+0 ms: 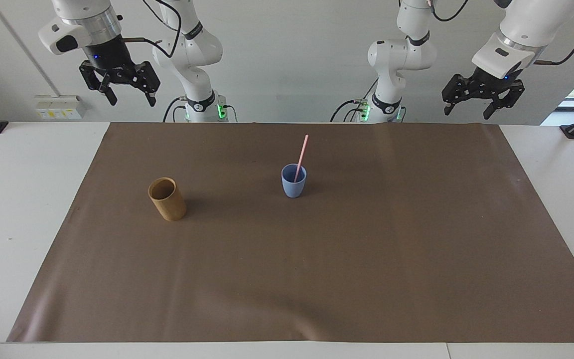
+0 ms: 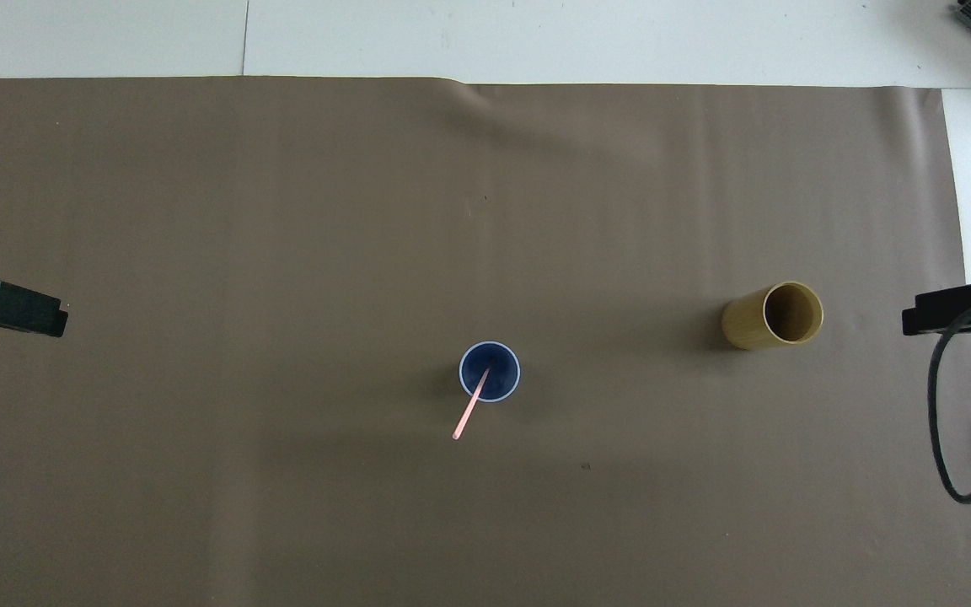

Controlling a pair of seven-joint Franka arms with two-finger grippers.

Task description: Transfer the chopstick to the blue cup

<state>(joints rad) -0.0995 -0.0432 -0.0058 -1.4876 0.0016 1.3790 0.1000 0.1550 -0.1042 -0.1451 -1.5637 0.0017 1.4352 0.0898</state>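
Note:
The light-blue cup (image 1: pixel 293 185) stands upright mid-mat, toward the robots' end. A pale-pink chopstick (image 1: pixel 302 153) stands in it, leaning on the rim with its top tilted toward the robots; from overhead the stick (image 2: pixel 469 415) juts out of the cup (image 2: pixel 504 381). My right gripper (image 1: pixel 131 98) hangs open and empty, high over the right arm's end of the table, clear of both cups. My left gripper (image 1: pixel 468 111) waits open and empty, high over the left arm's end. Only the tips of the left gripper (image 2: pixel 22 308) and the right gripper (image 2: pixel 957 308) show in the overhead view.
A tan bamboo-like cup (image 1: pixel 167 199) stands upright and empty on the brown mat (image 1: pixel 366 259), toward the right arm's end, slightly farther from the robots than the blue cup. White table (image 1: pixel 13 209) borders the mat. The right arm's black cable (image 2: pixel 949 438) dangles over the mat's edge.

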